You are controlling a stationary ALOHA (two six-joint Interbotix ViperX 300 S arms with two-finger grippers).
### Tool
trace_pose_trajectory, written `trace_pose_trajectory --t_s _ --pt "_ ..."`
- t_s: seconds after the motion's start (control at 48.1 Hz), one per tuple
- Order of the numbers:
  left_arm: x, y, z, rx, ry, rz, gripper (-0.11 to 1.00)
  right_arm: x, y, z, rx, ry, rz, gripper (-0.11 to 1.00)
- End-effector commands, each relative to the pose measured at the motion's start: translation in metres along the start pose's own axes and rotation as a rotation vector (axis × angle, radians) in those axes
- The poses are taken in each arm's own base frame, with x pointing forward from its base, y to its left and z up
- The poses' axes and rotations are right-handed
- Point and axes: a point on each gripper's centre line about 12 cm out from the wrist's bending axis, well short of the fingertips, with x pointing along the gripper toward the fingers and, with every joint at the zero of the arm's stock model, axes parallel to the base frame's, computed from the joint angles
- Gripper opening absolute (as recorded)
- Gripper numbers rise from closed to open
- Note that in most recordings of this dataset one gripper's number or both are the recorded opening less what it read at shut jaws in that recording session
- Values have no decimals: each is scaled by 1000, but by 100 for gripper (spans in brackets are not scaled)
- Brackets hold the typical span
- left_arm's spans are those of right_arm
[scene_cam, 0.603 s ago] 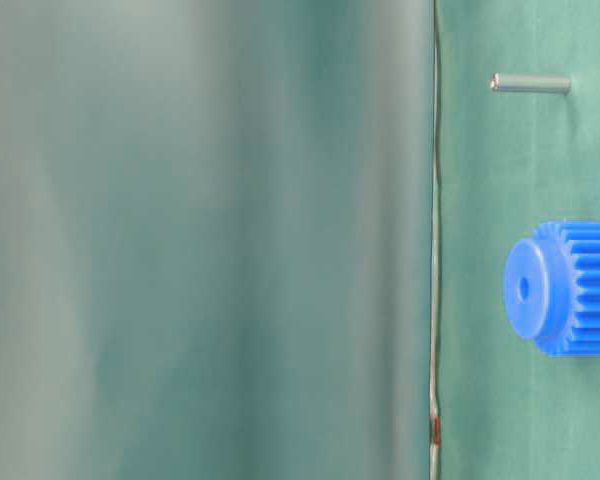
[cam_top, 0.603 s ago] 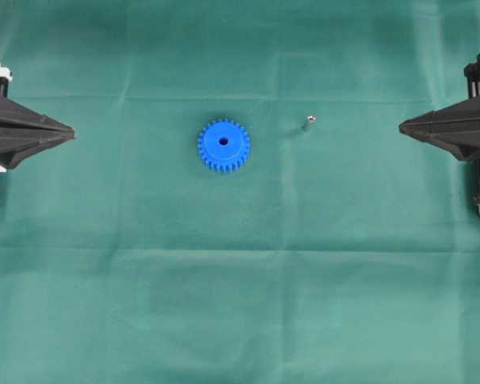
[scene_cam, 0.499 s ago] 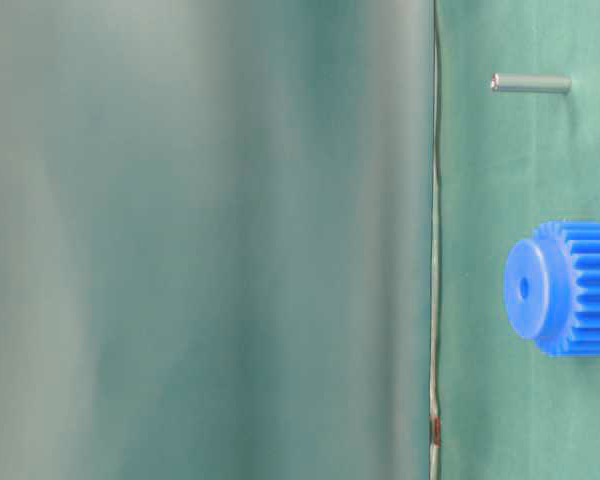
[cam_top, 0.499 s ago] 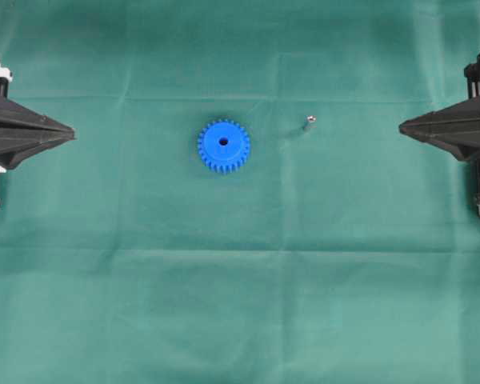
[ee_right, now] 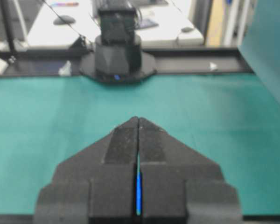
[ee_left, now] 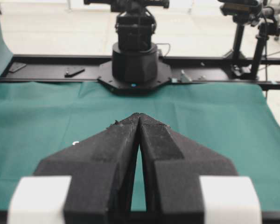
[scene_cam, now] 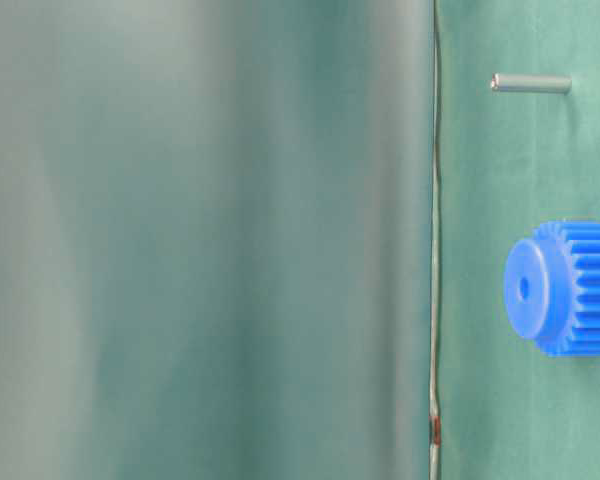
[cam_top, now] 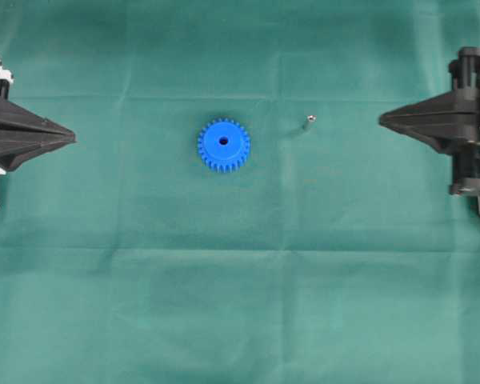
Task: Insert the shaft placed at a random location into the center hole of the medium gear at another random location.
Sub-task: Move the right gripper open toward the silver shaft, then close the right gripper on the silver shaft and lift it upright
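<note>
The medium gear [cam_top: 224,146], bright blue and toothed, lies flat on the green cloth left of centre, its center hole [cam_top: 223,142] facing up. The shaft [cam_top: 309,123], a tiny silver pin, stands to the gear's right, apart from it. In the table-level view, which is turned on its side, the gear [scene_cam: 565,288] and shaft [scene_cam: 530,84] sit at the right. My left gripper [cam_top: 70,138] is shut at the far left edge, its tips [ee_left: 138,115] touching. My right gripper [cam_top: 383,120] is shut at the far right, empty, with a sliver of blue showing through its closed jaws [ee_right: 138,118].
The green cloth [cam_top: 240,304] covers the whole table. Each wrist view shows the opposite arm's black base [ee_left: 134,60] at the table's far edge, and camera stands [ee_left: 259,42] rise behind the rail. A blurred green drape [scene_cam: 200,240] fills the left of the table-level view.
My right gripper has moved left toward the shaft, and more of its wrist shows. The left gripper, gear and shaft have not moved.
</note>
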Motion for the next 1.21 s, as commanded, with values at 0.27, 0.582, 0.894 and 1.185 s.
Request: trace_pose_trajectory --t_s 0.27,0.582,0.894,1.185 --pt "2 -1 8 1 -18 -4 0 46 -21 -51 35 178 -86 83" --pt "4 0 7 0 -9 -2 0 69 -46 -118 60 333 -173 80" --pt "4 -1 5 0 -3 -3 0 79 -53 -157 77 418 -198 79" --pt "4 0 5 0 2 -2 0 79 -55 -165 82 435 -208 77"
